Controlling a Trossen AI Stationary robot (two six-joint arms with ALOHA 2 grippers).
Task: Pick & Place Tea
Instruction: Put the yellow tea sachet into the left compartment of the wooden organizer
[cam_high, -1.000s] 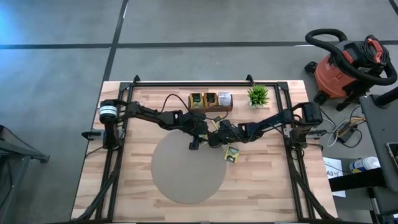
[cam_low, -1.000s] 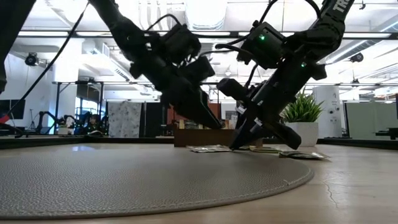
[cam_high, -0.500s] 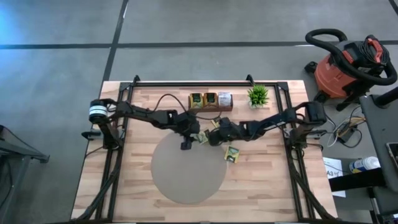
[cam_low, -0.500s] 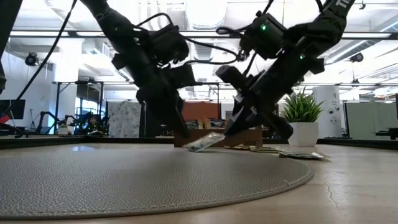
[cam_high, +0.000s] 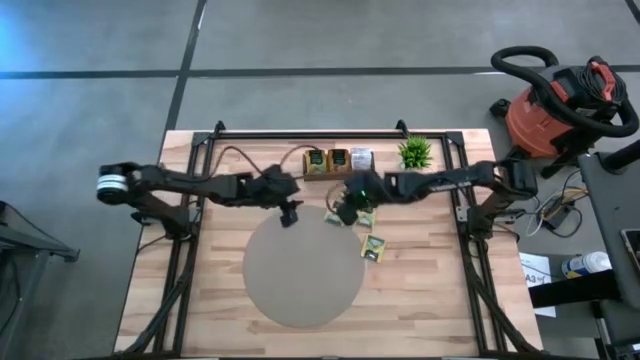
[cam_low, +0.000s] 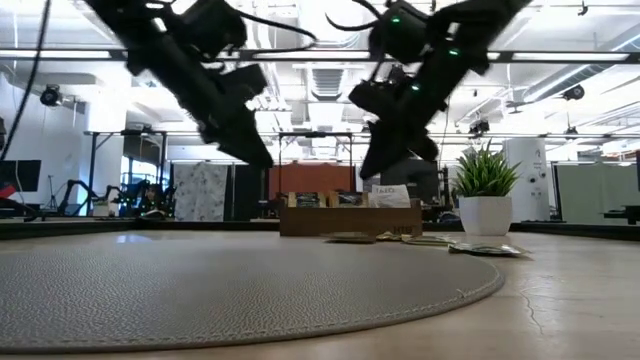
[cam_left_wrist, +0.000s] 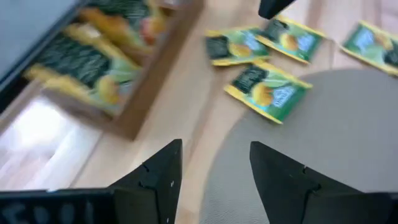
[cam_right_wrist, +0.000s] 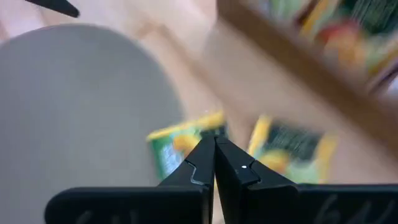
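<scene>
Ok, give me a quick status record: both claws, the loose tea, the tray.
left claw: open, empty, raised by the far edge of the round mat
right claw: shut, raised near the tray; a yellow-green sachet shows at its tips, grip unclear
loose tea: several sachets lying flat between mat and tray
tray: three compartments, sachets in each

A robotics lab or workshop in an open-plan hall: the butcher-block worktop (cam_high: 430, 290) stands on bare concrete floor (cam_high: 300, 90), a red shop vacuum (cam_high: 560, 105) beside it, with strip-lit ceiling (cam_low: 320, 55), ducts and more equipment racks (cam_low: 120, 170) beyond.
</scene>
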